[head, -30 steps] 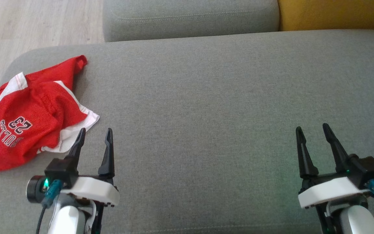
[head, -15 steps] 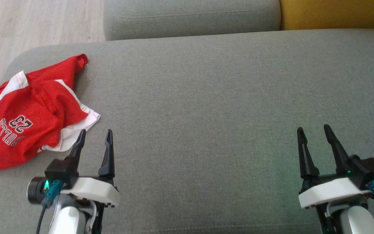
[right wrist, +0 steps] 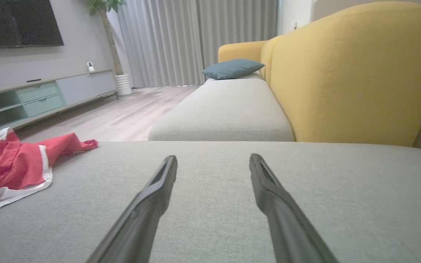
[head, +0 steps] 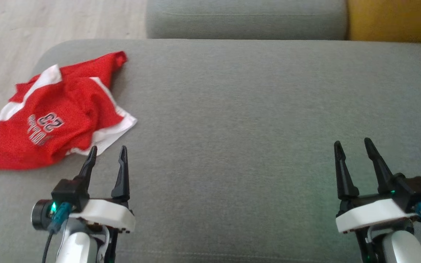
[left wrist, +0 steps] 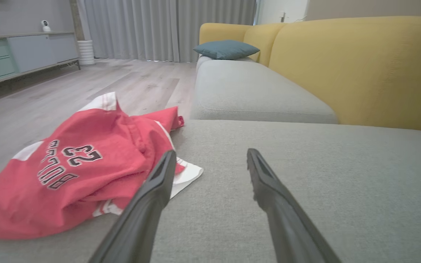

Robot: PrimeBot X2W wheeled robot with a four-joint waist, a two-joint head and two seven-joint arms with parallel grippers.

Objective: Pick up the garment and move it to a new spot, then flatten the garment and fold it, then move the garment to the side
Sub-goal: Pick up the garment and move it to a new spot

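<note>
Jersey [head: 60,117] lies crumpled at the left end of the cushion [head: 239,120], just ahead and left of the left gripper [head: 108,148]. The right gripper [head: 352,141] is well apart. Both spread wide, empty. Since the earlier frame the whole robot swung left; jersey unmoved.

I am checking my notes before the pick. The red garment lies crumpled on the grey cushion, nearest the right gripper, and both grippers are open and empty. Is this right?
Not quite: the head view shows the garment nearest the left gripper, not the right gripper. The rest holds: crumpled on the grey cushion, both grippers open and empty.
</note>
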